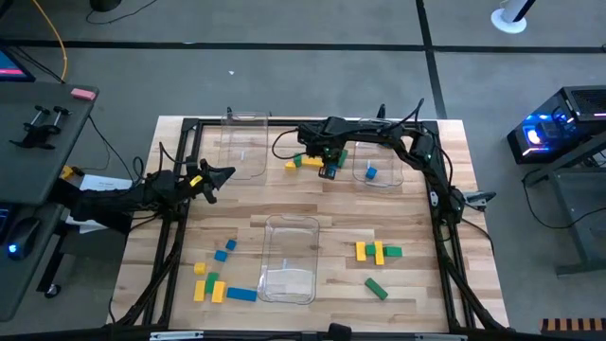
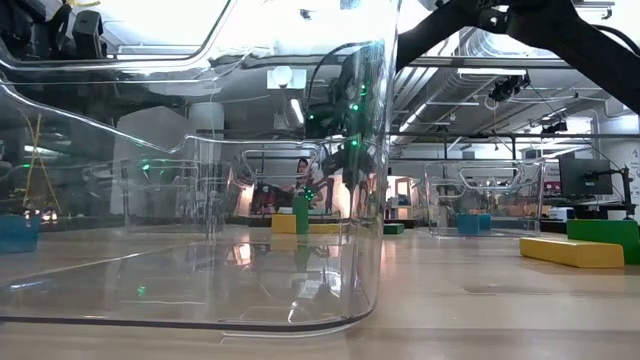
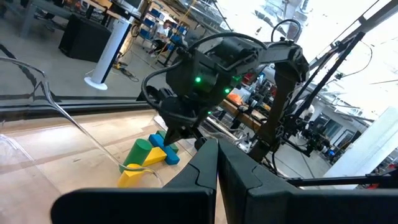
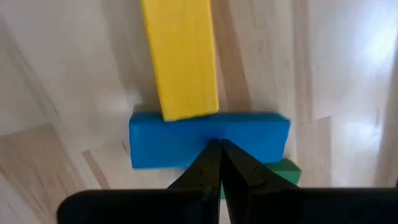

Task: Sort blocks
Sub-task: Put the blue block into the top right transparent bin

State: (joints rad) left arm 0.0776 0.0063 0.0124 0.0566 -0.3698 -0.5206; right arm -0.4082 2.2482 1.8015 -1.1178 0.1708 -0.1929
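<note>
Right gripper (image 4: 219, 149) hangs over the small blue rectangular block (image 4: 168, 140) at the table's far side, fingers pressed together – nothing pinched. Looks light, rigid, a bit slick, so pinch across its long flat sides.

Around my wooden worktop (image 1: 312, 204) the floor (image 1: 284, 80) is grey. A dark desk (image 1: 33, 142) stands beside it. Bright ceiling lights (image 2: 285, 75) shine behind.

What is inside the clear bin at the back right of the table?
In the high view, the bin holds one small blue block. The right arm crosses its left edge, so anything beneath it there is hidden.
</note>
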